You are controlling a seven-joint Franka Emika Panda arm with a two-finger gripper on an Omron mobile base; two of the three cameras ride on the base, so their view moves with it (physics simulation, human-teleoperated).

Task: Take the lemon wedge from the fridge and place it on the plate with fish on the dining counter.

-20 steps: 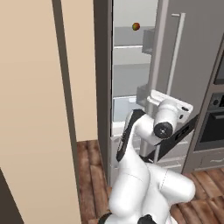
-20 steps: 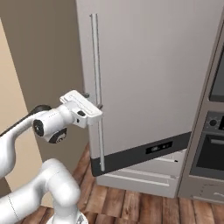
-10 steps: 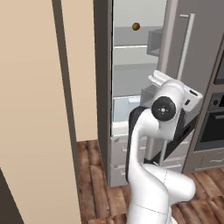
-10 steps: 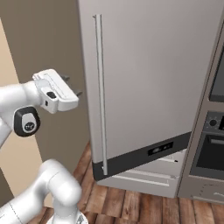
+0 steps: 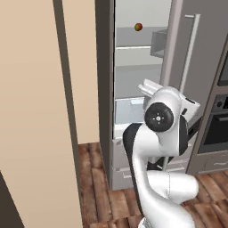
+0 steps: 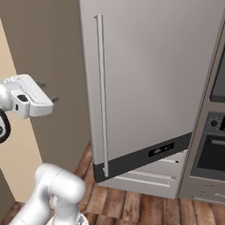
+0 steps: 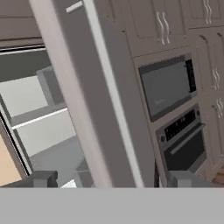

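The grey fridge [image 5: 178, 44] stands with its door partly open, showing pale shelves and a clear bin inside. In the right base view its door [image 6: 154, 88] with the long bar handle [image 6: 102, 96] faces me. My gripper [image 6: 48, 91] hangs open and empty to the left of that door, apart from the handle. The hand view looks along the door's edge [image 7: 87, 87] into the interior, with the gripper [image 7: 113, 179] at the bottom, wide apart. The lemon wedge, the plate with fish and the dining counter are out of view.
A round red-orange fruit [image 5: 138, 27] sits on an upper fridge shelf. Built-in ovens [image 6: 211, 154] and a microwave [image 7: 168, 85] stand right of the fridge. A beige wall panel [image 5: 31, 111] rises close on the left. Wooden floor lies below.
The arm has risen and the hand has swung left, away from the door handle. The gripper stays open.
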